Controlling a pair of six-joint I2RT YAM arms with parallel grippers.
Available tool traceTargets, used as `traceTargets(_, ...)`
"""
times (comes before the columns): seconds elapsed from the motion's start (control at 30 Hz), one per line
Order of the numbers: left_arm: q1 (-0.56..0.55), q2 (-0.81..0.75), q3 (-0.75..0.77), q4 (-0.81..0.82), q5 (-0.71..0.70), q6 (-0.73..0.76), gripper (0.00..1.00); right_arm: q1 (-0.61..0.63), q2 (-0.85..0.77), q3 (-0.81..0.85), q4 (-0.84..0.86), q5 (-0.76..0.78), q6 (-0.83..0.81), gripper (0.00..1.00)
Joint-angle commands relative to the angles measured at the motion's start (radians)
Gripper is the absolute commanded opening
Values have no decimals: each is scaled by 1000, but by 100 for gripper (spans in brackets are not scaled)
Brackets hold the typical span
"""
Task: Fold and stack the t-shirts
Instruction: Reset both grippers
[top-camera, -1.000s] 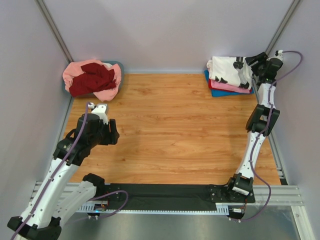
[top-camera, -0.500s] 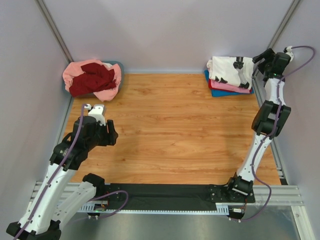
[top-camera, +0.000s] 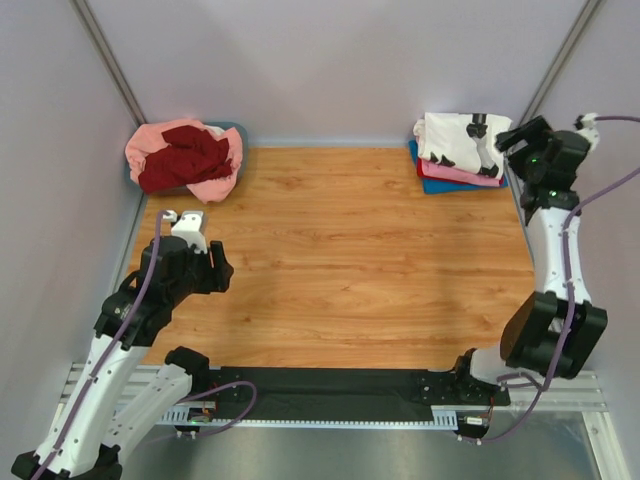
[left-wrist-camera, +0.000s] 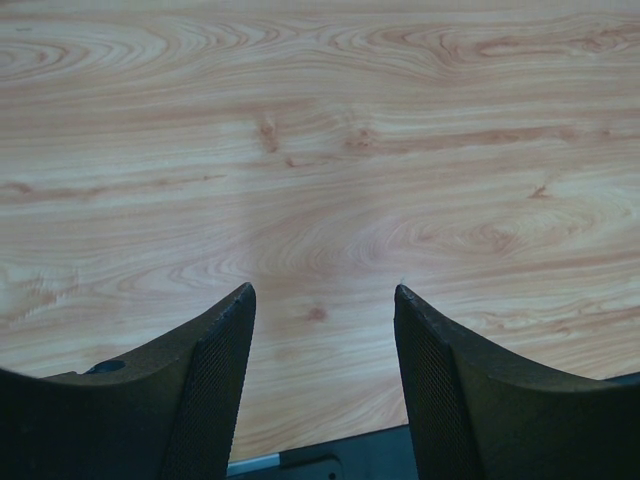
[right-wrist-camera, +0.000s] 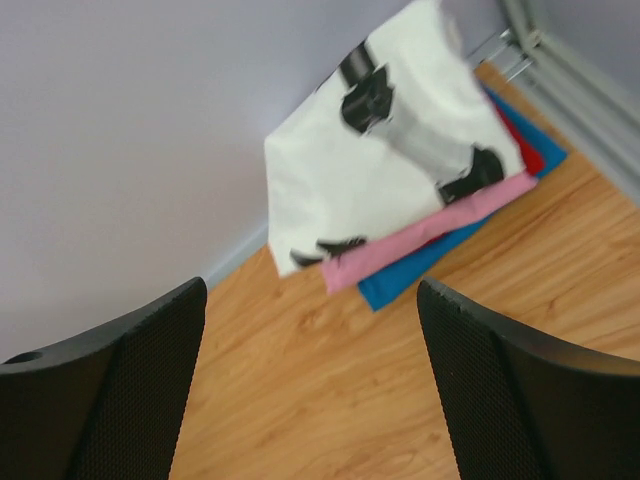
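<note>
A stack of folded shirts (top-camera: 458, 150) lies at the far right corner of the table (top-camera: 350, 260). A heap of shirts (top-camera: 185, 158) sits on a tub (top-camera: 237, 128) at the far left corner.

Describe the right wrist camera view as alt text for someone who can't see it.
A folded stack of t-shirts sits on the wooden table by the grey wall: an off-white shirt with black print on top, then pink, red and blue beneath. The right gripper, open and empty, frames the foreground.
</note>
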Motion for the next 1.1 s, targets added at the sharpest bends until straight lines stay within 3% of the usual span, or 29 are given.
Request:
traceTargets(0.0,0,-21,-4,16,-4,-4,65,178,-166,-150,-43,12,-44,87)
traceTargets(0.1,0,-21,-4,18,4,1,65,425,-254,-242,-84,102,-117,87)
traceTargets(0.23,2,-27,-4,19,12,2,65,716,-392,-507,-45,92,-89,88)
traceTargets(0.37,2,-32,-4,19,10,2,65,945,-492,-723,18,104,-37,95)
traceTargets(0.43,2,-34,-4,19,10,2,65,1031,-509,-774,20,181,-13,100)
traceTargets(0.57,4,-27,-4,19,9,4,65,1226,-485,-886,64,250,23,100)
traceTargets(0.7,2,-27,-5,16,-7,1,65,1271,-468,-969,196,272,60,100)
traceTargets(1.07,2,-34,-8,10,-53,-12,65,1268,-579,-1043,319,224,9,100)
